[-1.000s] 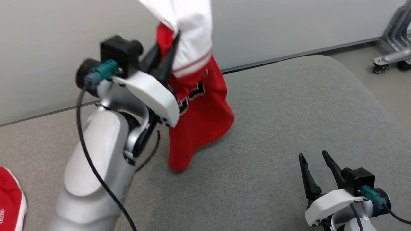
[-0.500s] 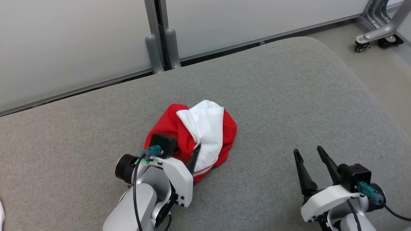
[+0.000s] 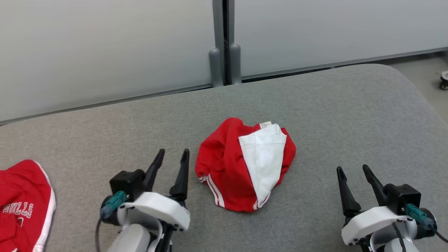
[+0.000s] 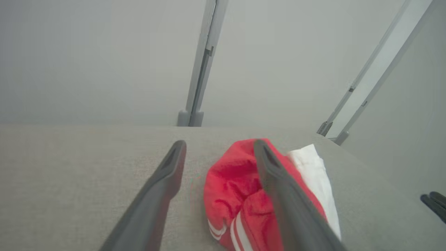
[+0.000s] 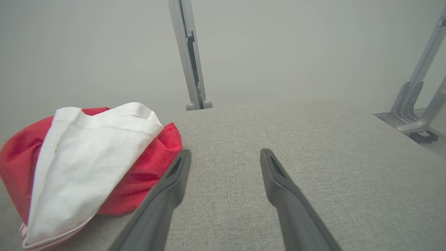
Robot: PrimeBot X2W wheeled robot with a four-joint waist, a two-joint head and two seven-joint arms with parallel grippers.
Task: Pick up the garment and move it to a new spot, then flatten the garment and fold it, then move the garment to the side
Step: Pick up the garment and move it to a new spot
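Now, garment location: the garment [image 3: 227,164] lies in a crumpled heap at the middle of the head view, on the grey fabric-covered counter [image 3: 332,101], between the two grippers and held by neither.
Left gripper: the left gripper [image 3: 173,152] sits left of centre in the lower frame, fingers spread with nothing between them. It is just beside the heap's left edge; I cannot tell whether it touches the cloth.
Right gripper: the right gripper [image 3: 351,168] is at the lower right, fingers spread and empty, well apart from the heap.
Handling: probably light, soft and limp, and not fragile. It should sag from any pinch, and the bunched layers mean one pinch may catch several folds at once.
Where to hold: the striped hem [image 3: 213,187] at the heap's lower left looks best, as a finished edge nearest the left gripper. The corner by the small tag [image 3: 265,124] at the heap's top is a second choice.
Pointing: bunched, so no clear top or bottom. The white panel [image 3: 264,157] is wide toward the upper frame and narrows toward the lower frame.
Long axis: weak, since the heap is nearly round. The white panel runs from upper right to lower centre.
Nearby: a second red garment [image 3: 21,203] with lettering lies at the lower left edge, well apart.
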